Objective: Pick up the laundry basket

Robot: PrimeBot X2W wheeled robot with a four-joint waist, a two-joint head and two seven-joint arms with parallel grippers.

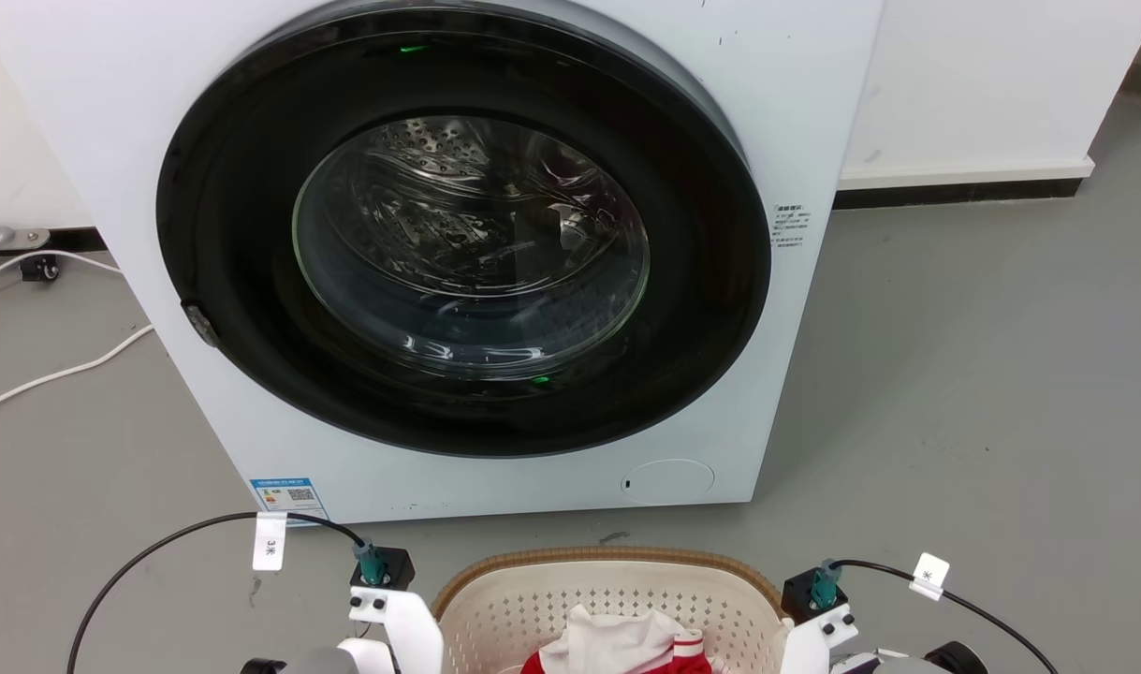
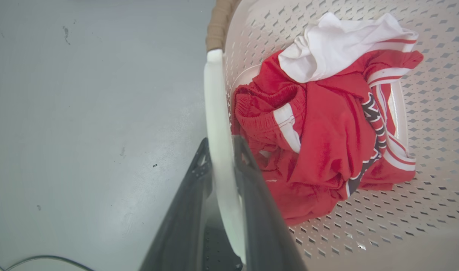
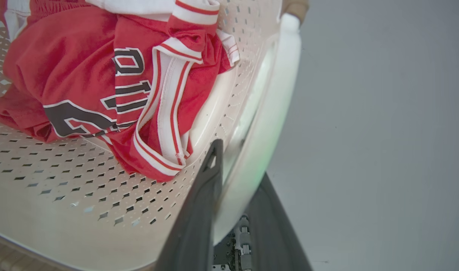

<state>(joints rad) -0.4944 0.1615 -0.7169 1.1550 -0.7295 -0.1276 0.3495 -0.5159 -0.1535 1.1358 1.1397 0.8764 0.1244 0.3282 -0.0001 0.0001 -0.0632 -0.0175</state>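
The laundry basket (image 1: 617,592), cream perforated plastic with a brown woven rim, sits at the bottom centre of the head view, just in front of the washing machine. Red and white clothes (image 2: 327,124) lie inside it. In the left wrist view my left gripper (image 2: 221,142) is shut on the basket's white loop handle (image 2: 216,98), one dark finger on each side. In the right wrist view my right gripper (image 3: 240,162) is shut on the opposite white handle (image 3: 284,75) in the same way. The head view shows both wrists, one on each side of the basket.
A white front-loading washing machine (image 1: 813,140) with its round dark door (image 1: 467,243) shut stands close behind the basket. White cables (image 1: 55,374) lie on the grey floor at left. Open grey floor (image 1: 982,374) stretches to the right, up to a white wall.
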